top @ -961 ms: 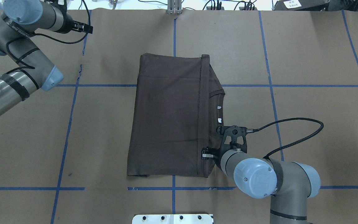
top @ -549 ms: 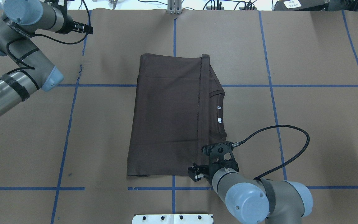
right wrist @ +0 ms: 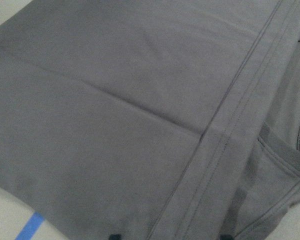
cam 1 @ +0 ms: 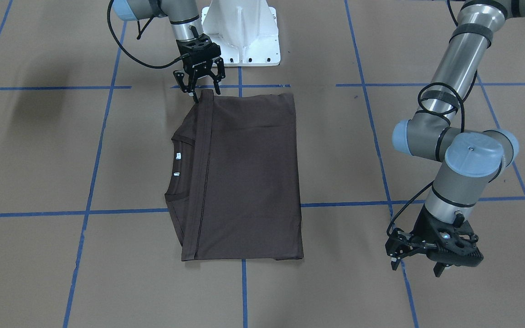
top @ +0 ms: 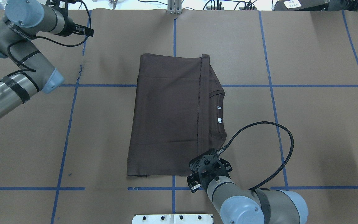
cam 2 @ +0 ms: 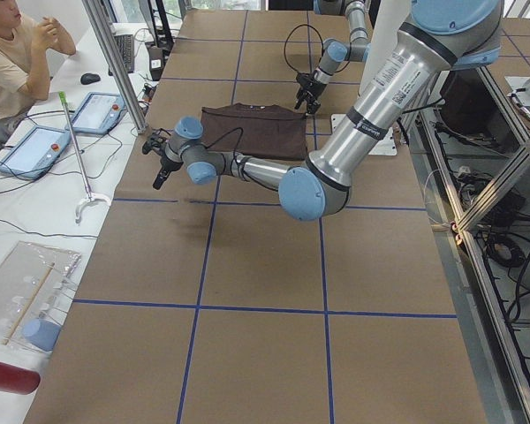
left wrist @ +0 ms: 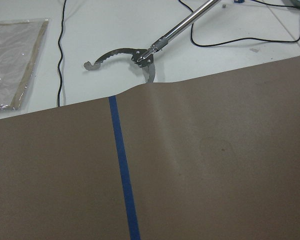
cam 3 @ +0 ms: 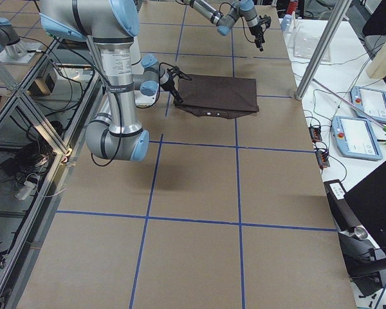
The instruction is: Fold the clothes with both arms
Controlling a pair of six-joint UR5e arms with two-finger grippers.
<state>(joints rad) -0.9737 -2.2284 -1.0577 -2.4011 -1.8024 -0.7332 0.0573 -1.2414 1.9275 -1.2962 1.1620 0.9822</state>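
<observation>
The dark brown T-shirt (cam 1: pixel 244 173) lies folded flat in the middle of the table, also in the overhead view (top: pixel 166 115). Its collar and white neck tags (top: pixel 219 120) show along the right side. My right gripper (cam 1: pixel 204 91) is open, fingers pointing down, standing over the shirt's near right corner. In the overhead view the right wrist (top: pixel 210 169) hides its fingers. The right wrist view shows the shirt's hem (right wrist: pixel 225 145) close below. My left gripper (cam 1: pixel 416 266) is open and empty, far from the shirt near the table's far left edge (top: pixel 84 30).
The white pedestal base (cam 1: pixel 239 32) stands at the robot's side. Blue tape lines (top: pixel 269 85) cross the brown paper. A metal grabber tool (left wrist: pixel 140 55) lies beyond the table's far edge. An operator (cam 2: pixel 18 53) and tablets (cam 2: pixel 35 146) are at a side desk.
My right gripper has moved back along the shirt's right edge, from beside the collar to the near right corner. The left arm has barely shifted. The shirt has not moved.
</observation>
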